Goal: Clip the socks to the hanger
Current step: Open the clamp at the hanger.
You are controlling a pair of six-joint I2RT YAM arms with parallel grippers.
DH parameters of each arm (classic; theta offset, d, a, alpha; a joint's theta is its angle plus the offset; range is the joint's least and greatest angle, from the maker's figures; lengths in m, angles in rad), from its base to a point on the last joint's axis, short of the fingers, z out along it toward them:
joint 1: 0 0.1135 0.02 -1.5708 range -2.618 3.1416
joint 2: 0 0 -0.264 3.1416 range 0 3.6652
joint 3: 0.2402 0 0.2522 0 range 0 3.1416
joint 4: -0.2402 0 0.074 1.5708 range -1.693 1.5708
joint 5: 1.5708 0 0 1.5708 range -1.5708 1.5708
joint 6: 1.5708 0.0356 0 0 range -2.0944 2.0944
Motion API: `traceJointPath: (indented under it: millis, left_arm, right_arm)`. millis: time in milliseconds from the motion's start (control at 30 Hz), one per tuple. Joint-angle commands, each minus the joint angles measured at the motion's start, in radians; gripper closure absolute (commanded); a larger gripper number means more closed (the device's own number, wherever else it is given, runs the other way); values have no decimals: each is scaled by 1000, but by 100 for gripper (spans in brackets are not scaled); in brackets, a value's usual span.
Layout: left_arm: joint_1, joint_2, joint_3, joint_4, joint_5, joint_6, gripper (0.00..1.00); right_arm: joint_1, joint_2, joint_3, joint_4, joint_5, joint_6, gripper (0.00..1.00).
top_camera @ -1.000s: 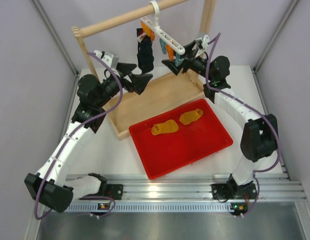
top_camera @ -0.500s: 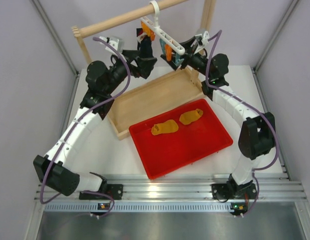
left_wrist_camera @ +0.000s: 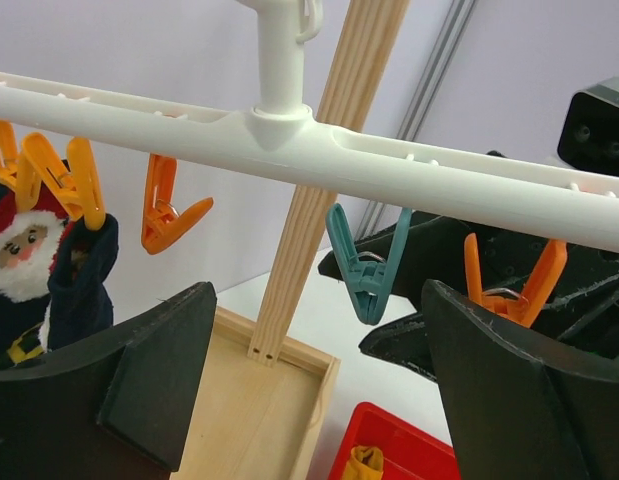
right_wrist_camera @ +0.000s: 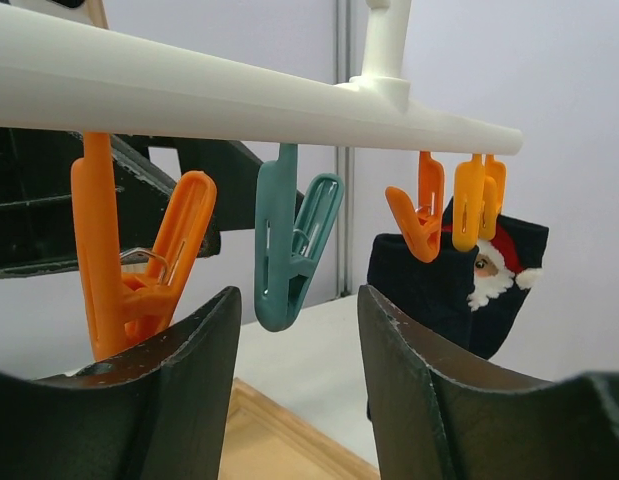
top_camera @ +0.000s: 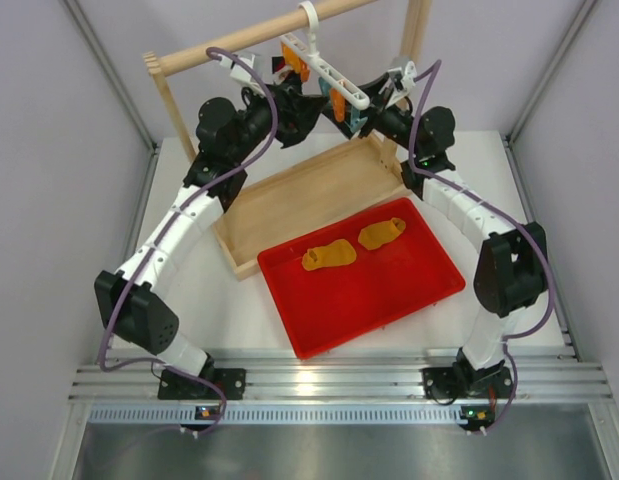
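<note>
Up at the hanger (top_camera: 334, 80): both arms r crowded under the white bar, left gripper (left_wrist_camera: 316, 300) on one side, right gripper (right_wrist_camera: 299, 295) facing it from the other.
L jaws: wide open, nothing in em. teal clip (left_wrist_camera: 361, 265) hangs just above n beyond the gap, orange clip (left_wrist_camera: 509, 280) sits over one finger.
R jaws: partly apart, empty afaict. prob the same teal clip (right_wrist_camera: 289, 250) dangles right above the gap. orange clip (right_wrist_camera: 129, 260) looks like it brushes one finger, cant tell if it rly touches.
socks (top_camera: 329, 256): both mustard ones lie side by side in the red tray (top_camera: 409, 300), well below n behind both sets of jaws, not picked up yet. left wrist cam catches a bit of one far under its jaws.
black sock (right_wrist_camera: 469, 280): santa one, pegged at the far end of the bar, past the R jaws. not ours, leave it.
step in hand (my guess): lining up on a free clip / steadying the bar b4 a sock comes up.
how to do it well imo: R jaws shld squeeze the teal clip by its top handles, square on, not the spring, n slowly so the hanger doesnt swing on the wooden rail (top_camera: 239, 40). L jaws go down to the tray, pinch a sock by the cuff w/ some edge sticking out, n feed that edge into the opened mouth.
risk: two grippers this close under one bar, easy to bump each other or knock the hook.
</note>
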Motion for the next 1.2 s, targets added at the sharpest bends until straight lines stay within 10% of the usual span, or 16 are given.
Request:
traceJointPath:
  millis: [0, 600, 1167]
  left_arm:
    - [-2, 17, 53, 113, 24, -53, 12]
    - [-2, 135, 128, 257, 114, -124, 19]
    - [7, 172, 176, 268, 132, -231, 50]
  right_arm:
    - [11, 7, 60, 55, -19, 8, 50]
    - [-6, 17, 83, 52, -44, 32, 50]
    - [-29, 1, 54, 17, -33, 49, 50]
